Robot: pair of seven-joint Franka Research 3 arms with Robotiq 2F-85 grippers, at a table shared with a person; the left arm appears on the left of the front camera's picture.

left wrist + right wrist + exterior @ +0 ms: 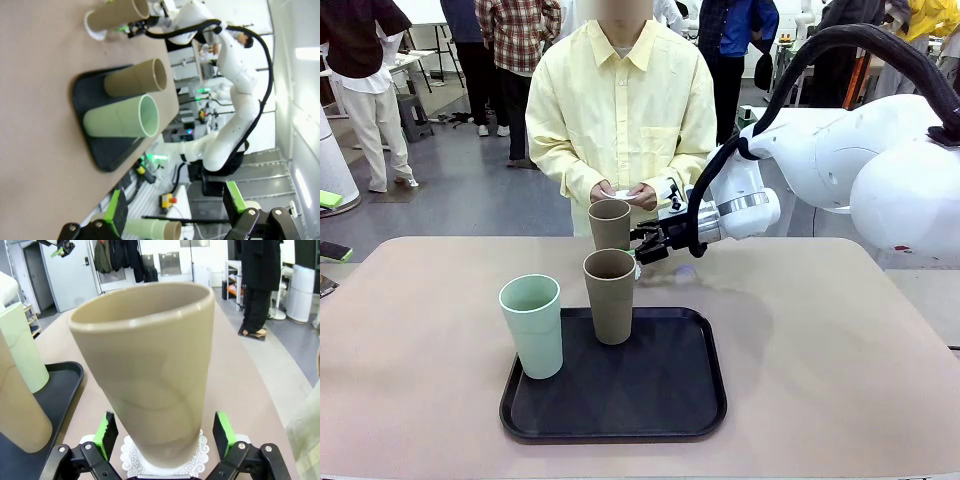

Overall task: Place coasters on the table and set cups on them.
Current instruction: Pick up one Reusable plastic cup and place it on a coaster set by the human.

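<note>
1. Far left, the left gripper (174, 205) hangs out past the desk's edge. Its jaws are spread wide and nothing sits between the green pads (114, 214).
2. On to the black tray (660, 415). The mint green cup (531, 325) stands upright at its left edge, about halfway back.
3. Just to the right and a little farther back, a taupe cup (610, 296) stands upright on the tray too, near its far edge.
4. Beyond the tray, a second taupe cup (609, 224) stands upright on a lacy white coaster (131, 456), which lies flat on the beige desk (820, 330).
5. Behind that cup, at the desk's far side, the person's hands (620, 193) are together, holding something thin and white, too small to tell more.
6. From the right, the right gripper (642, 245) reaches in low at the second taupe cup. Its jaws are wide, one either side of the cup's base, and both pads sit just clear of the wall.
</note>
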